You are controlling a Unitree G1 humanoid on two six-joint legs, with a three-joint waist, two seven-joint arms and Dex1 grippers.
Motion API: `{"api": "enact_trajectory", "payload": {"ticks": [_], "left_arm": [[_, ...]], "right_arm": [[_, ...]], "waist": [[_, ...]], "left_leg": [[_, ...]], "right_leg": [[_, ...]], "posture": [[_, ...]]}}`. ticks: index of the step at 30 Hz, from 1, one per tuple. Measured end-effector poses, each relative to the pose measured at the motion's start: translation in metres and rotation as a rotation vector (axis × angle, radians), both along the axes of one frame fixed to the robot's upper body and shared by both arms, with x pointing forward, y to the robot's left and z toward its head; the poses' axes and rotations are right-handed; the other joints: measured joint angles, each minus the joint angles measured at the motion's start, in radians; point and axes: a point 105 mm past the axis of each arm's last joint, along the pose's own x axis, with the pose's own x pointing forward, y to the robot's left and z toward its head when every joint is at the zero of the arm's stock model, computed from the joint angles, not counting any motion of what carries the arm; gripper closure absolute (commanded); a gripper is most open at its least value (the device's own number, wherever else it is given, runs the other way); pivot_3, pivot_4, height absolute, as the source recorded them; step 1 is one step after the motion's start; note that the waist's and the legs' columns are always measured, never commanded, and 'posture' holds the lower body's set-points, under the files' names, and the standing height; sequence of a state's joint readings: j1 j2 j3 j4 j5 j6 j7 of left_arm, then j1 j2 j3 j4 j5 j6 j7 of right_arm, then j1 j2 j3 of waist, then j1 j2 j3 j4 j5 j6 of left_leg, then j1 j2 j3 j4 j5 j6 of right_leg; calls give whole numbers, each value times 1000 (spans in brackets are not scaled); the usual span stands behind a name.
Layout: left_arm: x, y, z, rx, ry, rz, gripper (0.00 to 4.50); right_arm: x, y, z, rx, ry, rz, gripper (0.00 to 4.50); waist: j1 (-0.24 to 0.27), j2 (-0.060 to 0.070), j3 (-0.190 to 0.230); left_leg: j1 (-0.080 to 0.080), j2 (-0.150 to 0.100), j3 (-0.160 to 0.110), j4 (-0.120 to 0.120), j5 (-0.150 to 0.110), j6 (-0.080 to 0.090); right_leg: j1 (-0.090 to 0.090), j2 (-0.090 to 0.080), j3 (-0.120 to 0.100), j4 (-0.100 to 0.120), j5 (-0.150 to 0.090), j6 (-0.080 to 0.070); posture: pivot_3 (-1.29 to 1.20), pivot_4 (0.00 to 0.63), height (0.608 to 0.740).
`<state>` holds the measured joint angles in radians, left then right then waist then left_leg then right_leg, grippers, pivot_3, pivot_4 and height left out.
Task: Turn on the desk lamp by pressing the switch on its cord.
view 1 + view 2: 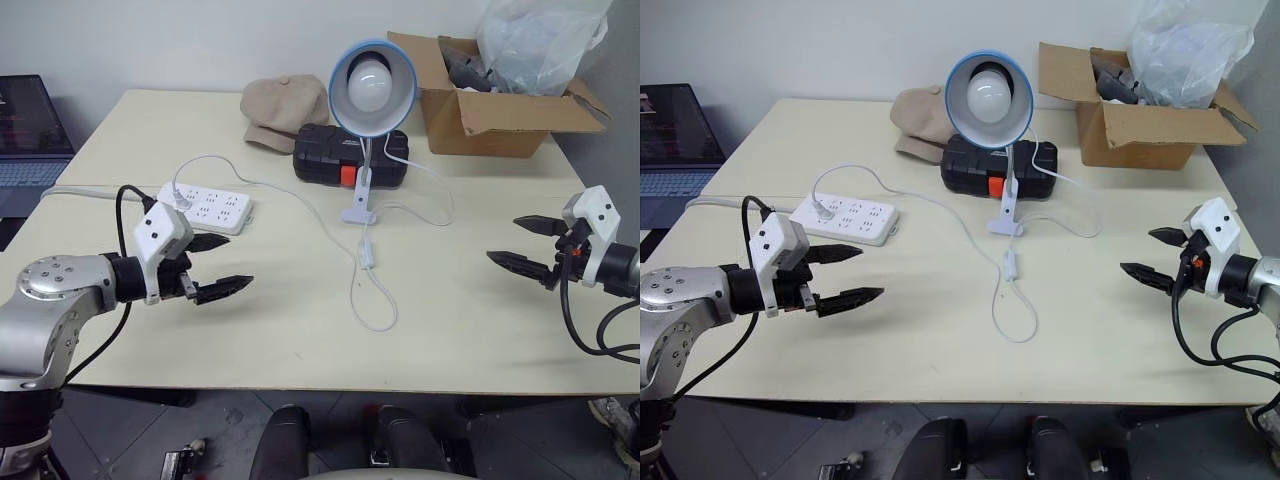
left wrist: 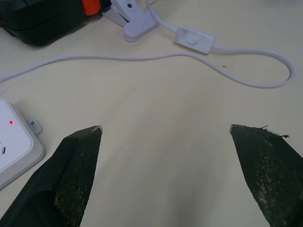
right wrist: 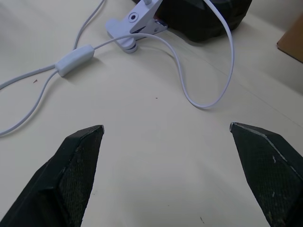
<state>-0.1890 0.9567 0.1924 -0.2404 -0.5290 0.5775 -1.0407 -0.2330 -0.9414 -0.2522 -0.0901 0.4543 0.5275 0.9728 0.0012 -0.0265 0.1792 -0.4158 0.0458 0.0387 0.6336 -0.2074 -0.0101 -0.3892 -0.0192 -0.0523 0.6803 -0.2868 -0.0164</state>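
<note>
- The switch (image 1: 369, 255) lies flat on the bench (image 1: 480, 320), on the cord (image 1: 375, 318), just in front of the desk lamp (image 1: 372, 88) and its clip base.
- The left end effector (image 1: 222, 266) hangs to the left of the switch, well apart from it, fingers spread wide and holding nothing.
- The right end effector (image 1: 525, 243) hangs to the right of the switch, also well apart, wide open and empty.

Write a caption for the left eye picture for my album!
Two open pincers, left and right, hover over a table either side of the unlit lamp and its switch.
</note>
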Motion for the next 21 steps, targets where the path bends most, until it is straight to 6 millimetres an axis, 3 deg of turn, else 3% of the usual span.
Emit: {"api": "enact_trajectory", "payload": {"ticks": [13,21], "left_arm": [[2,2,-5,53,-34,9,0],[5,-22,-4,-1,-77,-58,0]], "right_arm": [[7,7,6,12,-38,-19,24],[20,22,-12,-21,130,-97,24]], "waist": [[0,0,0],[-1,0,0]], "left_leg": [[1,0,1,0,0,0],[0,0,2,0,0,0]], "right_leg": [[0,0,1,0,0,0],[-1,0,3,0,0,1]], "posture": [[0,150,740],[0,150,740]]}}
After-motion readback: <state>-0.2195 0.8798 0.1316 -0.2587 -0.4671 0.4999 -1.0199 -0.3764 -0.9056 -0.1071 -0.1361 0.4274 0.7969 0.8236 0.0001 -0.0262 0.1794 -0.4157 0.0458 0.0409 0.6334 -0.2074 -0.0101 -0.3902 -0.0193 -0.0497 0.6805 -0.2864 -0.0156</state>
